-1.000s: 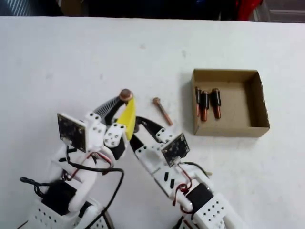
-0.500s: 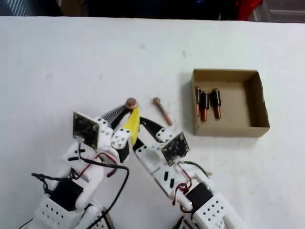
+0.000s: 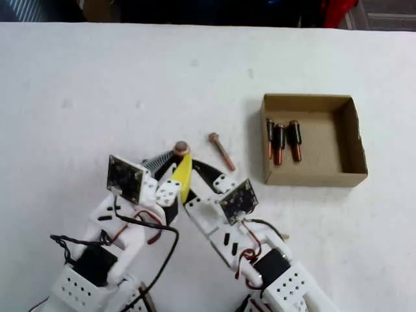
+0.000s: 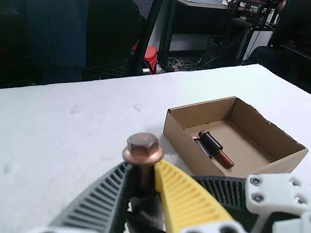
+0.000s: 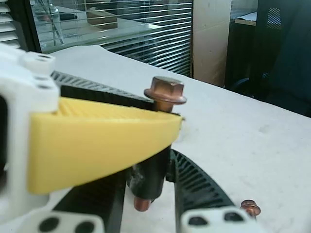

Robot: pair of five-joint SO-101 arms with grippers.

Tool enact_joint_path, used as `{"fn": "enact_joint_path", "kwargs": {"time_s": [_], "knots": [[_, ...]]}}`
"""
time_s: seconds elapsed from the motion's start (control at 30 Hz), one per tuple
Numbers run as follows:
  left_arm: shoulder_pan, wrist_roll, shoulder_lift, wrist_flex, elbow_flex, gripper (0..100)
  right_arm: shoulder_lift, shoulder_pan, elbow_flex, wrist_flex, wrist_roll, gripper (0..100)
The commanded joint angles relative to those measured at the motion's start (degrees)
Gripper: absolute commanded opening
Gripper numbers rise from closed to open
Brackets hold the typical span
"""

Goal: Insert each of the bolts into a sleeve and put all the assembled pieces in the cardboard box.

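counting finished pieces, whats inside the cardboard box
Three sleeved bolts lie side by side at one end of the cardboard box. Its near wall covers part of them in the left wrist view.

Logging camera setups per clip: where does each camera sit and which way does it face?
High view: fixed above the table, looking down on left arm, right arm and box.
Left wrist view: on the left arm, looking along the left pincer, shut on a bolt, toward the box.
Right wrist view: on the right arm, looking along the right pincer at the sleeve it grips; the left pincer's yellow finger crosses.
Shared: all three show the bolt; high and left wrist views show the box.
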Motion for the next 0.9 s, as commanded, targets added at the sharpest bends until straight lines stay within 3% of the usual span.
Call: {"fn": "enact_joint_path", "kwargs": {"time_s": [0.0,0.23,0.7,0.87], "knots": [[-0.3,-0.3,0.4,-1.9,0.1,6,-1.2,-0.3,0.1,-1.8,-0.4,1.7],[-0.4,0.2,0.4,-1.6,0.4,24,-1.2,-0.3,0.2,-1.8,-0.4,1.7],[-9.6,-0.2,0.3,-1.4,-12.5,25,-1.2,2.6,0.3,-1.7,-0.4,1.7],[-14.2,-0.2,0.3,7.8,-20.8,25,-1.2,5.4,0.4,-1.7,-0.4,1.7]]}}
